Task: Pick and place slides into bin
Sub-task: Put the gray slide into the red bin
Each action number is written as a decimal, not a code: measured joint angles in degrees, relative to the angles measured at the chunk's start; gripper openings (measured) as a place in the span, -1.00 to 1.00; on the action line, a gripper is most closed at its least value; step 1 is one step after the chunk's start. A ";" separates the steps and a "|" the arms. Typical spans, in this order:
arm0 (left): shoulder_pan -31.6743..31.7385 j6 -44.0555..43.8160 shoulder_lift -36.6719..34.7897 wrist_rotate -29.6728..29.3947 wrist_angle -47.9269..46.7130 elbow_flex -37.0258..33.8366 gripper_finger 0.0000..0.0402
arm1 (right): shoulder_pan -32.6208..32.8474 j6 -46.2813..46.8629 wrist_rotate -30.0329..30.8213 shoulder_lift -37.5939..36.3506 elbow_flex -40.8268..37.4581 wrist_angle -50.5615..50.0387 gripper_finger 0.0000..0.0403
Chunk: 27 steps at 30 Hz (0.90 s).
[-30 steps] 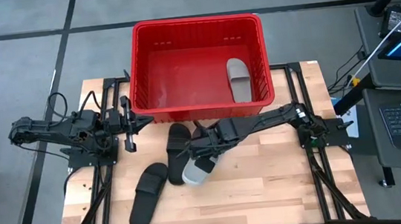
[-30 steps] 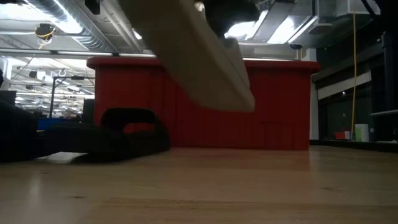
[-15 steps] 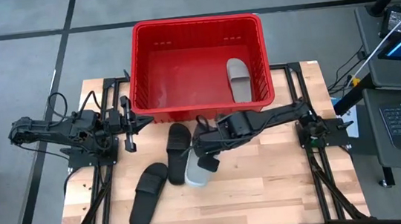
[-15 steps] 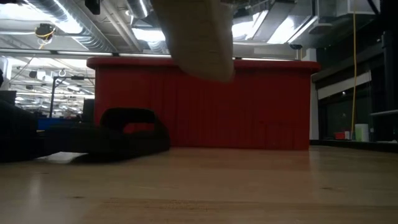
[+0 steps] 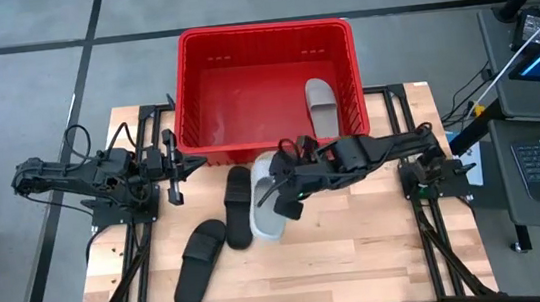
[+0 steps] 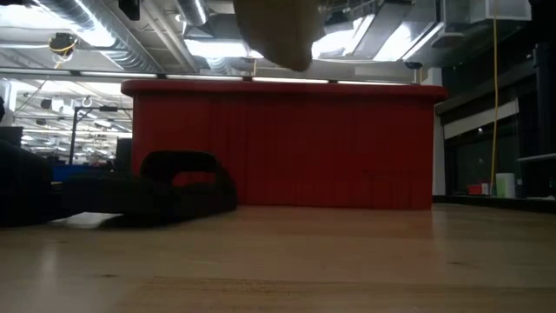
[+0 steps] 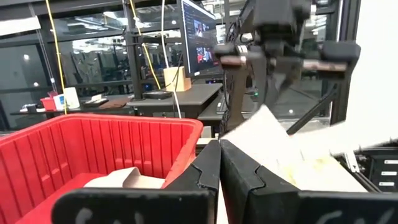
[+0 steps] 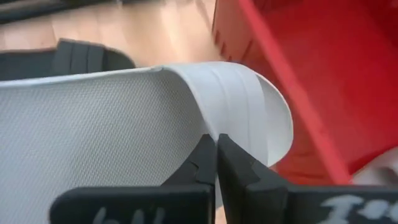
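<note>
The red bin (image 5: 268, 86) stands at the table's far middle, with one light grey slide (image 5: 322, 106) lying inside at its right. My right gripper (image 5: 289, 184) is shut on the second grey slide (image 5: 267, 198), held in the air just near of the bin's near wall; in the low view the slide (image 6: 274, 30) hangs high above the table. Two black slides (image 5: 239, 204) (image 5: 199, 262) lie flat on the table to its left. My left gripper (image 5: 173, 167) is shut and empty by the bin's near left corner. My right gripper pinches the grey slide between its two fingers at the side of the strap (image 8: 239, 118), where the strap meets the textured footbed (image 8: 93, 137). The fingers come down at a slant from the table's right. The slide is lifted clear of the table, tilted.
The nearer black slide (image 6: 174, 184) lies in front of the bin's near wall (image 6: 287, 143). The arm bases and dark frames stand at the table's left (image 5: 102, 179) and right (image 5: 433, 169). Bare wood (image 5: 361, 247) lies at the near right.
My right gripper has risen and gone toward the table's far edge and the bin, carrying the grey slide. The slide has climbed higher above the table and has turned about in the hold; it now lies more nearly lengthwise toward the bin.
</note>
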 joint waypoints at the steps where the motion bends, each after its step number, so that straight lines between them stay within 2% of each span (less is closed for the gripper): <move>1: -0.01 0.01 0.00 -0.02 0.01 0.00 -0.97 | 0.00 -1.54 1.05 -0.54 0.00 0.68 -0.97; 10: -0.02 0.02 0.00 -0.59 0.01 0.00 -0.99 | -1.10 -11.12 13.13 -3.43 0.04 2.08 -0.97; 17: -0.02 0.00 0.00 -4.65 0.01 0.00 -0.99 | -4.17 -11.91 20.56 -3.62 0.04 0.00 -0.97; 22: 0.00 0.00 0.00 -6.44 0.03 0.00 -0.98 | -7.16 -13.75 21.70 -3.62 0.04 -1.07 -0.97; 27: 0.00 0.00 0.00 -8.71 0.03 0.00 -0.98 | -10.09 -21.77 22.47 -3.62 0.04 -0.97 -0.97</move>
